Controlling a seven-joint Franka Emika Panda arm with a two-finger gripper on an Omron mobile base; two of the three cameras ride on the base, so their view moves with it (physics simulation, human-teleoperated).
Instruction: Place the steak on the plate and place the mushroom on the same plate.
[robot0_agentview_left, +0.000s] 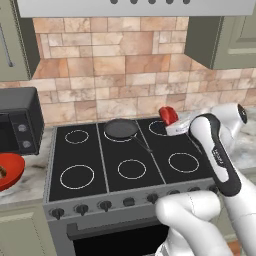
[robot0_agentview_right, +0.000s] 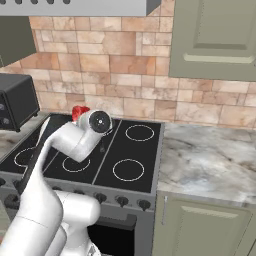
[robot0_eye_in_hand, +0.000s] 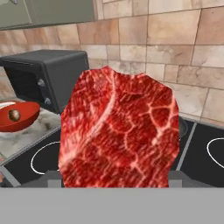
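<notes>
The flat red slab of marbled steak (robot0_eye_in_hand: 119, 131) stands upright above the black stovetop (robot0_agentview_left: 100, 165). Left of that stovetop, the small round tan-brown mushroom (robot0_eye_in_hand: 14, 115) rests on the red-rimmed plate (robot0_eye_in_hand: 26, 117).

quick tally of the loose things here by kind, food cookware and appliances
Food: 2, steak, mushroom
Cookware and dishes: 2, frying pan, red dish
Appliances: 2, stove, black oven
Total: 6
</notes>
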